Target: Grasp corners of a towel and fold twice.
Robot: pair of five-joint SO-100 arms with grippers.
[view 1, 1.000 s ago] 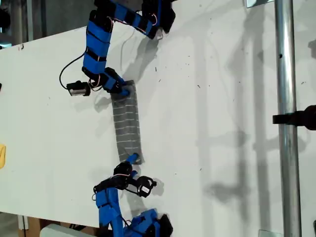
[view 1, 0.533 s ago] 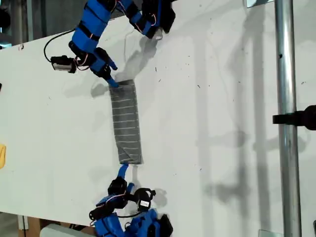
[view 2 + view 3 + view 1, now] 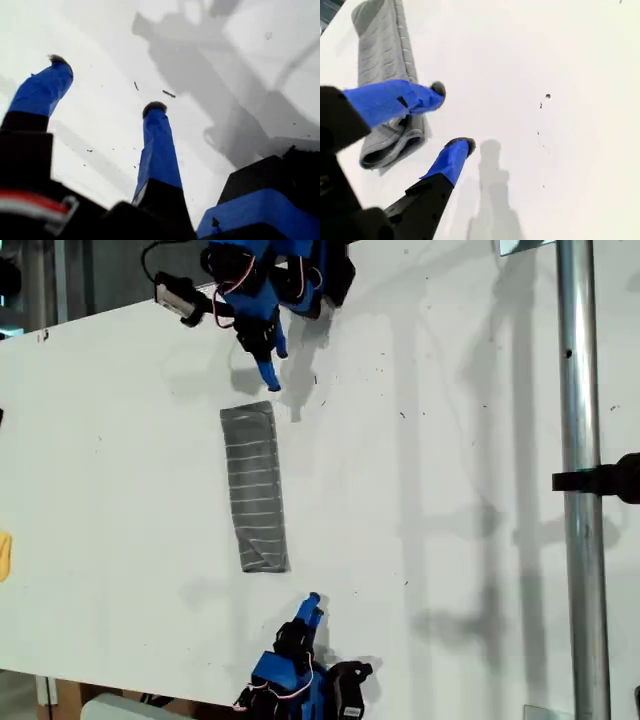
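Although the grey striped towel [image 3: 255, 488] lies as a narrow folded strip on the white desk [image 3: 450, 490], left of centre in the exterior view, both tools hang clear of it, spread and empty: the first tool [image 3: 268, 377] off one end, the second tool [image 3: 311, 602] near the other. A low sweep could snag the stacked layers and undo the fold. Only the second wrist view shows those open layers.
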